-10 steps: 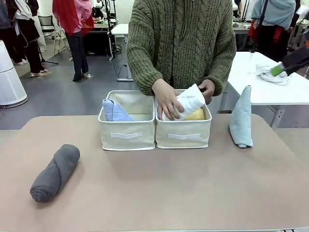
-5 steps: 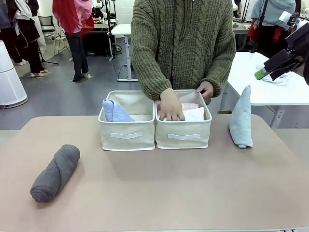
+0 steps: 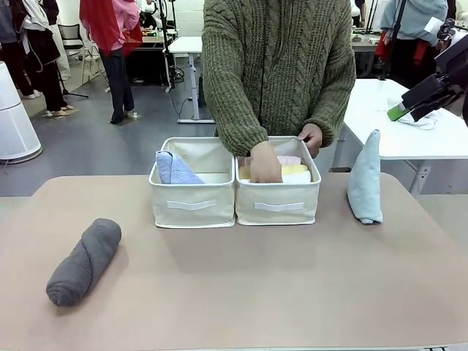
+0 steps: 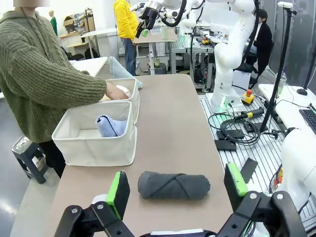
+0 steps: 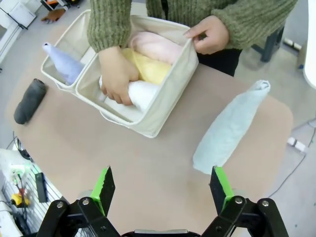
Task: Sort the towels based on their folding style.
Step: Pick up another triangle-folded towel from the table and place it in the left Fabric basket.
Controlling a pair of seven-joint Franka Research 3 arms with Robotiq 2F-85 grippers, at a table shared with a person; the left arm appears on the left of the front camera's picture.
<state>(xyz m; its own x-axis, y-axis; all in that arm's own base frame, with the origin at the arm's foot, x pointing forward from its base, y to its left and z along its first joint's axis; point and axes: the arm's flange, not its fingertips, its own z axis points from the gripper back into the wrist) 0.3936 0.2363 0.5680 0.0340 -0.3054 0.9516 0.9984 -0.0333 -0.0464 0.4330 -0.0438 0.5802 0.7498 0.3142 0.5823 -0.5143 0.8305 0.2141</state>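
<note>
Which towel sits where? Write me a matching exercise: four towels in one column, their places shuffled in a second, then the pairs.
Towels
1. dark grey rolled towel
2. grey-blue cone towel
3. light blue cone towel
4. white rolled towel

Places
A. in the right bin, under the person's hand
B. lying alone on the left part of the table
C. in the left bin
D. standing point-up on the table, right of both bins

Pairs: 1-B, 2-D, 3-C, 4-A
</note>
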